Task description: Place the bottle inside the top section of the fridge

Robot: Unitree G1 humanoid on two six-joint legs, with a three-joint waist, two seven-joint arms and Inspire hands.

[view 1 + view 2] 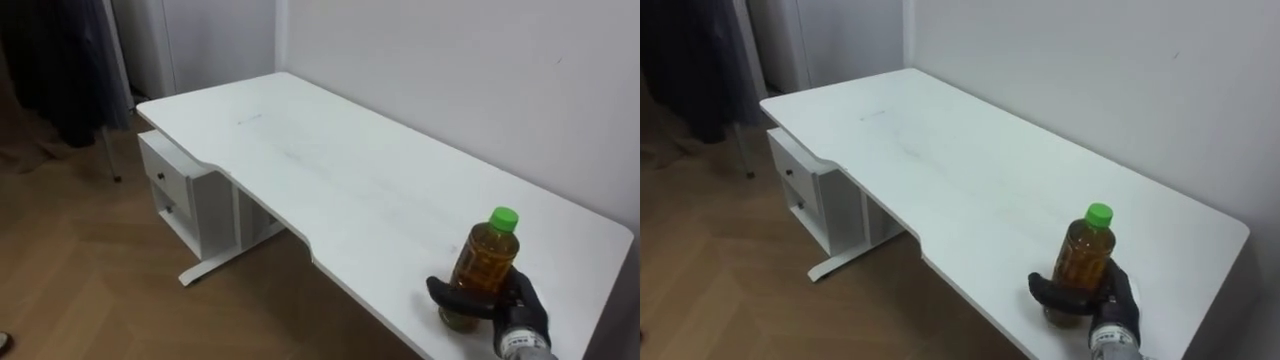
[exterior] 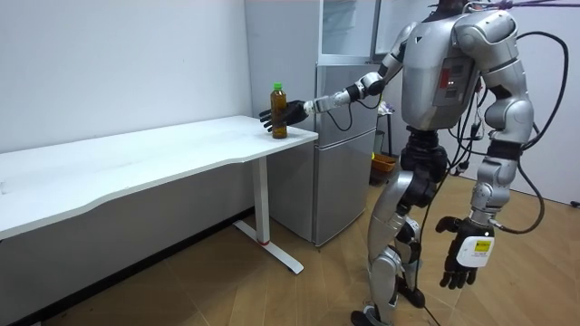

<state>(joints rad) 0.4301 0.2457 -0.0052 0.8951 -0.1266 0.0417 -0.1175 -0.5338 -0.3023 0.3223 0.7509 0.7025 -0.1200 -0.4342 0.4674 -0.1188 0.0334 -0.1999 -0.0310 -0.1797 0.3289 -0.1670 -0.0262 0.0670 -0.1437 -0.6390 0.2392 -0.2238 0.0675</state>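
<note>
1. The left hand point(image 2: 464, 258) is seen hanging beside the robot's thigh in the room view, with its fingers relaxed and apart and nothing held. It is probably not needed for a fridge door.
2. The right hand point(image 1: 522, 303) is stretched out to the table's near end. Its thumb and fingers are still open round the lower part of the bottle point(image 1: 485, 262), just starting to close. The low grip is judged to have been chosen so that the bottle can be lifted without tipping.
3. The bottle, amber with a green cap, stands upright on the table point(image 1: 330, 170) close to its end edge and has not yet been lifted.
4. The fridge point(image 2: 344, 163) stands just beside that end of the table, so only a short carry is needed. Its upper compartment already stands open, so no door has to be opened first.
5. Further along, the tabletop is bare, and a white drawer unit point(image 1: 180, 195) is tucked under the far end.
6. Beyond that, a dark curtain point(image 1: 60, 60) hangs in the corner, well apart from the work.
</note>
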